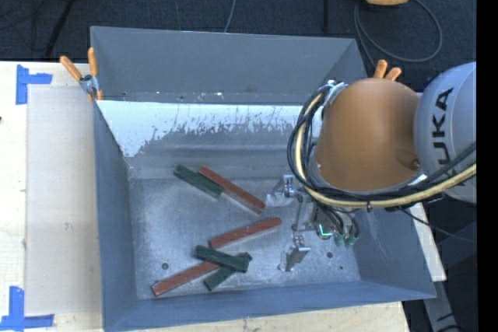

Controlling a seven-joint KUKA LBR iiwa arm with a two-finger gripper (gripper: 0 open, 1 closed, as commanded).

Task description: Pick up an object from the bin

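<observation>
**binwatcher:** The hand [297, 235] is seen low over the right part of the bin [109, 167] floor, tucked under the orange wrist cover [366, 136]. Whether it's open or closed can't be told from this angle, and nothing is seen gripped in it.

**pickfail_42:** Closest thing would be the reddish-brown flat stick [245, 233] in the middle of the floor. Its right end is just beside the hand. The upper brown stick [233, 190] is near too, with a dark green stick [196, 181] lying against it.

**binwatcher:** Trouble is expected there, tbh. Those sticks are thin and lie flat on metal, so one could easily be skated over or shoved away instead of being caught. If only the tip gets pinched, it'd probably be levered out on the lift.

**pickfail_42:** Agreed. The bin's right wall [389, 260] is also near, so the cable loops [299, 159] could be snagged or the floor scraped. The crossed heap at the front, a long brown stick [187, 276] under two dark green pieces [223, 258], lies close by and could be disturbed.
</observation>
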